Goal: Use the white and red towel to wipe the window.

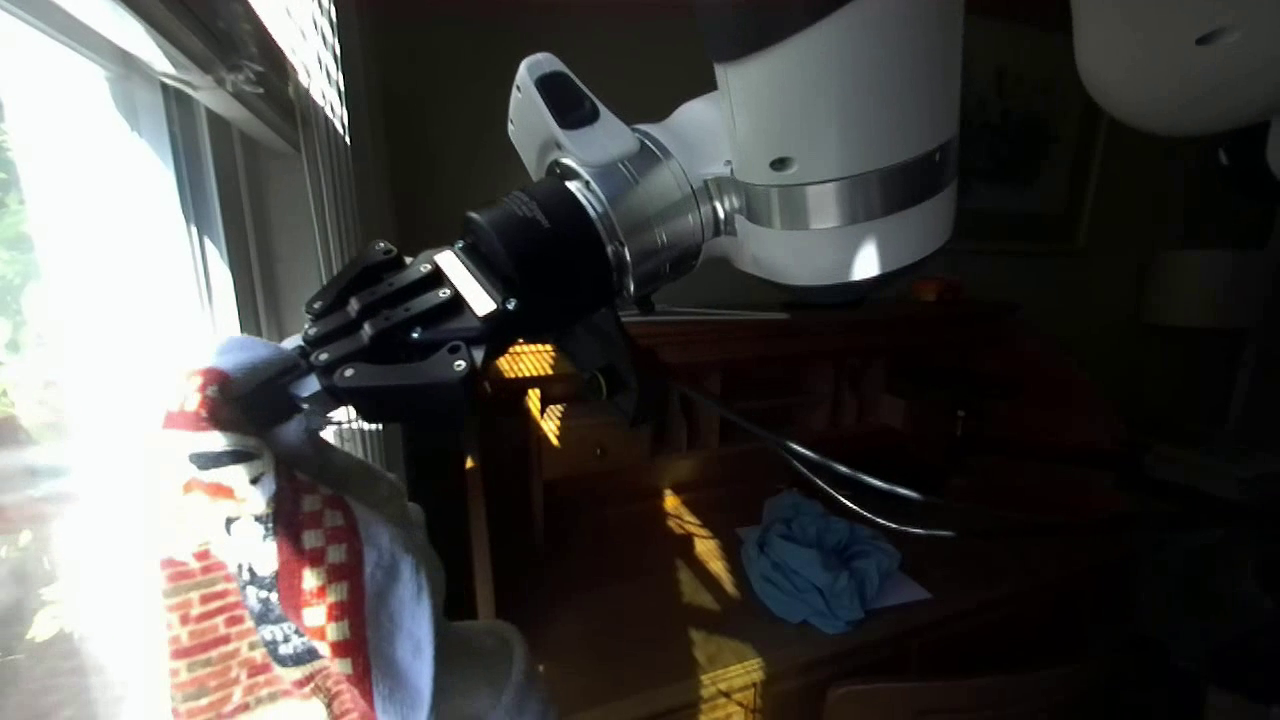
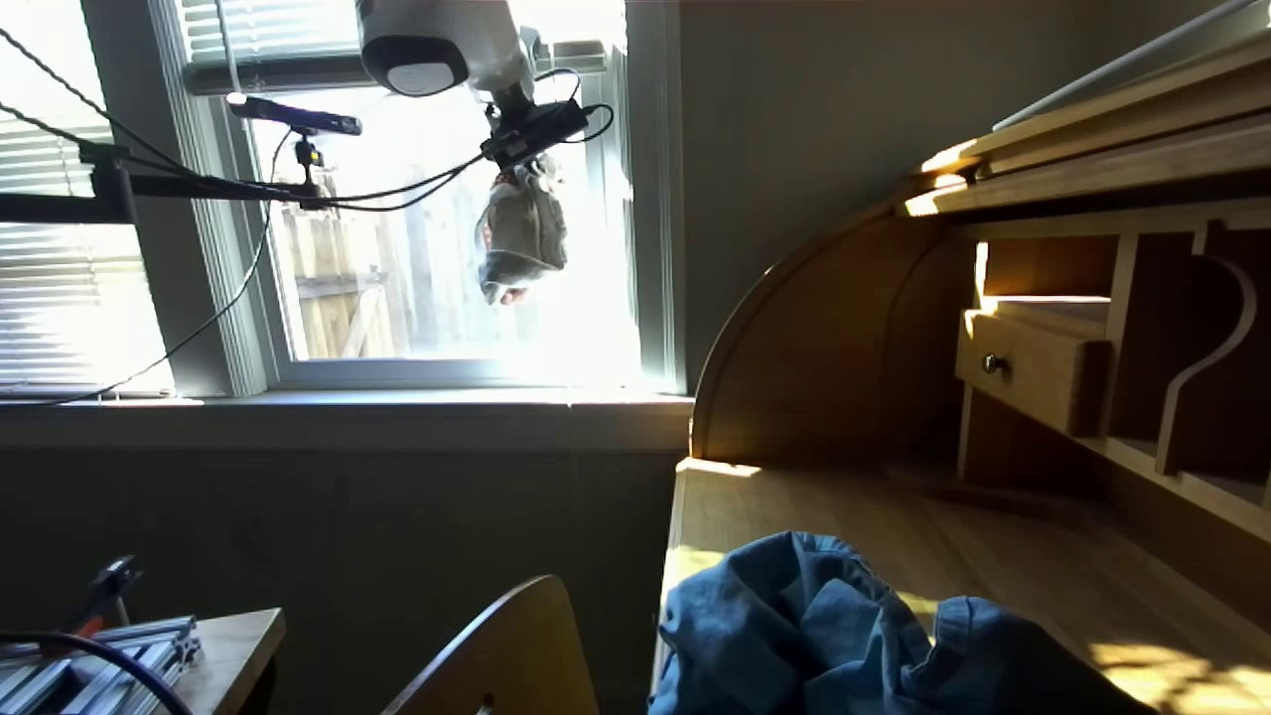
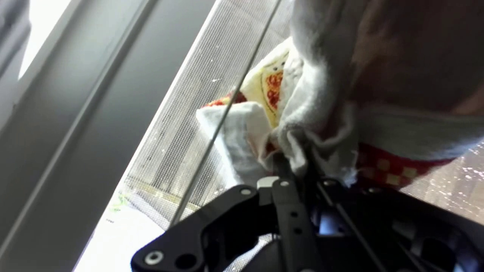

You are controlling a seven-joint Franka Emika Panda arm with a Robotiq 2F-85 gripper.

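Observation:
The white and red towel [image 1: 320, 560] hangs from my gripper [image 1: 285, 385] in front of the bright window [image 1: 80, 300]. It has red checks and a brick print. An exterior view from farther back shows the towel [image 2: 524, 228] bunched below the gripper [image 2: 528, 157], before the right half of the window [image 2: 397, 268]. In the wrist view the fingers [image 3: 297, 168] are shut on gathered folds of the towel [image 3: 321, 102], and the fingertips are partly hidden in the cloth. The window screen [image 3: 189, 132] lies behind it. I cannot tell whether the towel touches the glass.
The window frame [image 3: 75, 94] runs beside the towel in the wrist view. A camera on a bar [image 2: 298, 117] with cables stands near the window. A wooden desk [image 2: 794, 506] holds a crumpled blue cloth [image 2: 824, 626]. A chair back [image 2: 526, 655] and a small table [image 2: 238, 636] stand below.

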